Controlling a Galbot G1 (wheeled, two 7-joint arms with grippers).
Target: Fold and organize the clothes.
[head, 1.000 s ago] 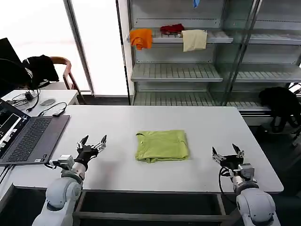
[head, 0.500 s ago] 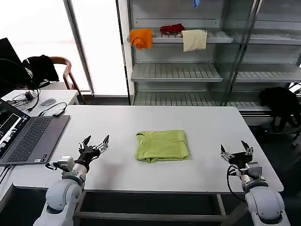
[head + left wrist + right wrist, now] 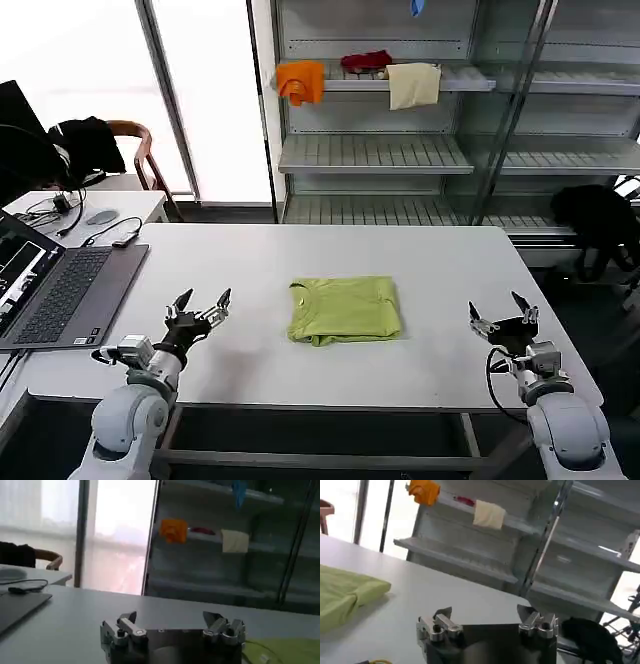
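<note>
Your right gripper point(image 3: 503, 318) has drifted outward toward four o'clock, fingers wide. Your left gripper point(image 3: 200, 307), at eight o'clock, is spread too; both are clear because the T-shirt point(image 3: 345, 309) lies folded at table centre.

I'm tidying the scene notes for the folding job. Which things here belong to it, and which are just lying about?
Part of the job:
- lime yellow-green cotton T-shirt, folded, mid-table
- left gripper, open, beside it
- right gripper, open, on the other side

Just lying about:
- grey laptop
- orange cloth, red cloth, cream cloth on the shelf
- black garment
</note>
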